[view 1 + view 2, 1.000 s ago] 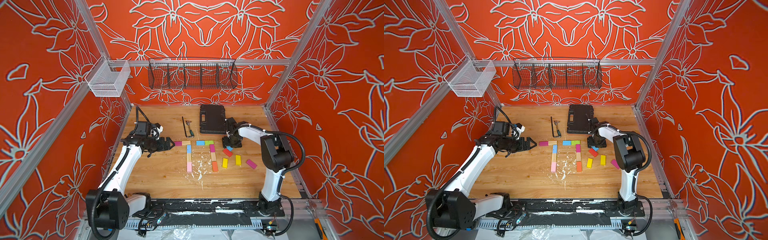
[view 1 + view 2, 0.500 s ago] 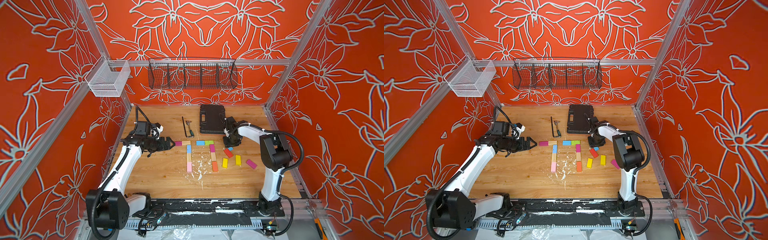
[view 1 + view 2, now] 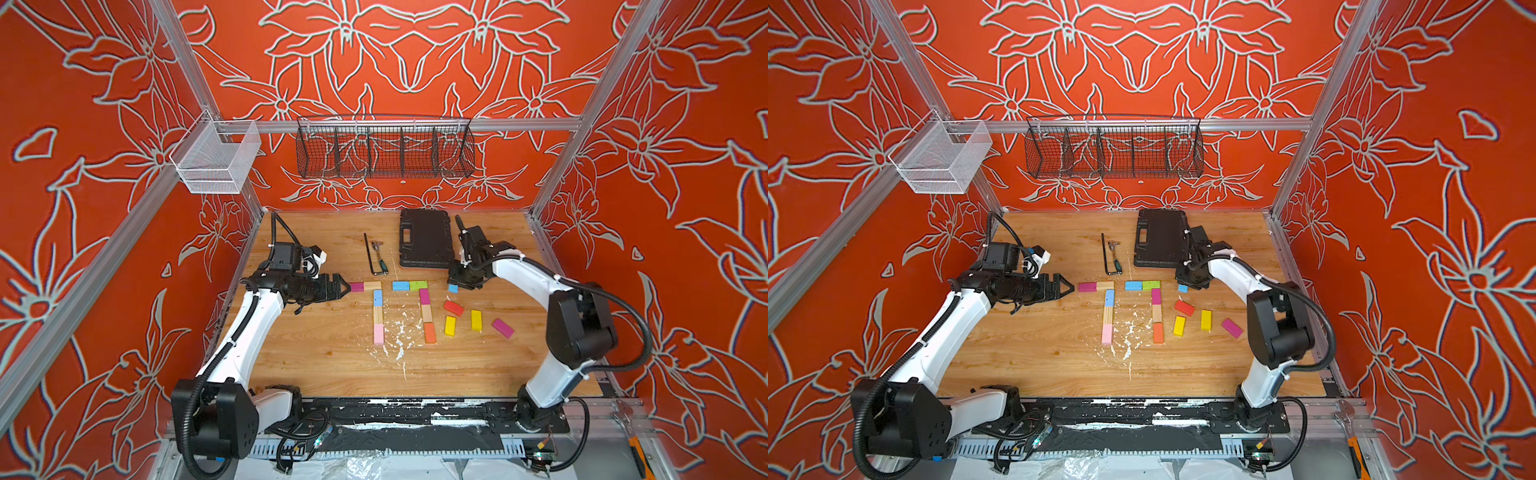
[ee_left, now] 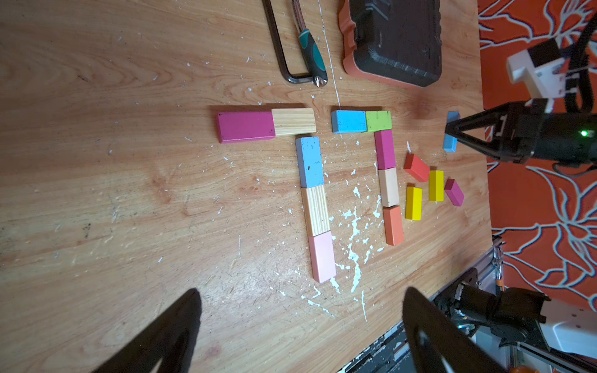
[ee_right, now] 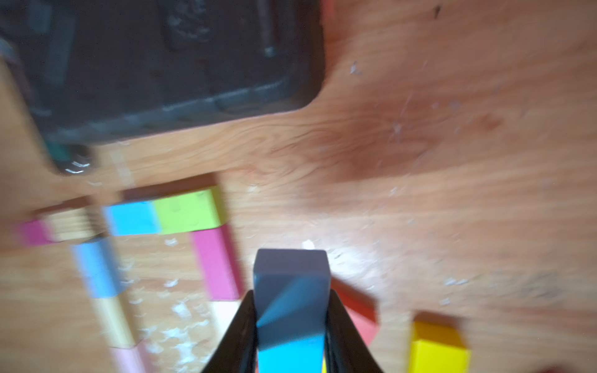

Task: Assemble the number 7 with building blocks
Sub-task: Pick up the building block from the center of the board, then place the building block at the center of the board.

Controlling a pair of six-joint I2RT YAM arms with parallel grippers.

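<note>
Wooden table [image 3: 332, 365]: fifteen building blocks [image 3: 424, 296].

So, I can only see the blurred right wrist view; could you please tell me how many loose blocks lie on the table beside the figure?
Observer: Four besides your held blue block: a red block, a yellow block, a second yellow block and a loose magenta block.
Operator: Thank you. How far down does the column under the green block run?
Observer: Three blocks, ending in an orange block.
Operator: And the left gripper?
Observer: Its fingers stand open and empty, pointing toward the end magenta block of a second five-block figure.
</note>
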